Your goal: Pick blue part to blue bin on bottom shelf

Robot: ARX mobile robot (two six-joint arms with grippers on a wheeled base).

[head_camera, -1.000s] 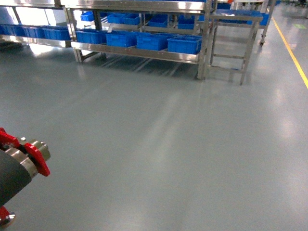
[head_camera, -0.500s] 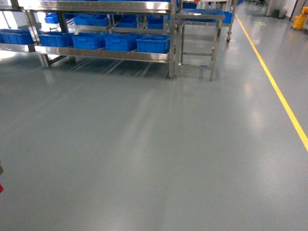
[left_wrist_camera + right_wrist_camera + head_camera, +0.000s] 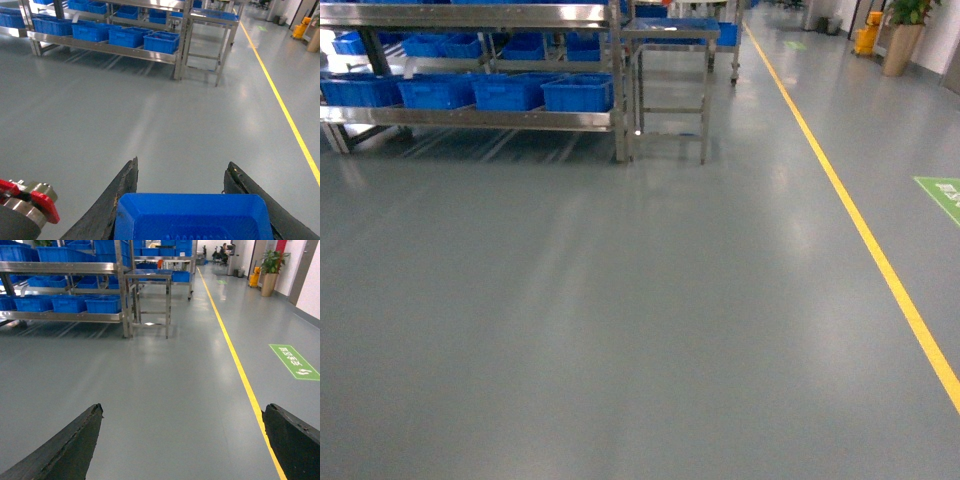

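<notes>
Left gripper (image 3: 182,200) is closed on the blue part (image 3: 192,217), a blue plastic tray-like piece wedged between its two black fingers (image 3: 122,190), held well above bare grey floor (image 3: 640,330). Right gripper (image 3: 182,440) is spread wide with nothing between the fingers, also over floor. Neither gripper shows in the head view. The bottom shelf (image 3: 470,118) of the steel rack sits far off at upper left of the head view, with a row of blue bins (image 3: 578,93) lined up on it; more blue bins on the tier behind. Small steel table (image 3: 670,30) stands just beside the rack's right end post. Yellow floor line (image 3: 850,215) runs along the right, green floor marking (image 3: 942,192) beyond it. Red-and-metal fitting of something standing in the room visible at lower left of left wrist view.
</notes>
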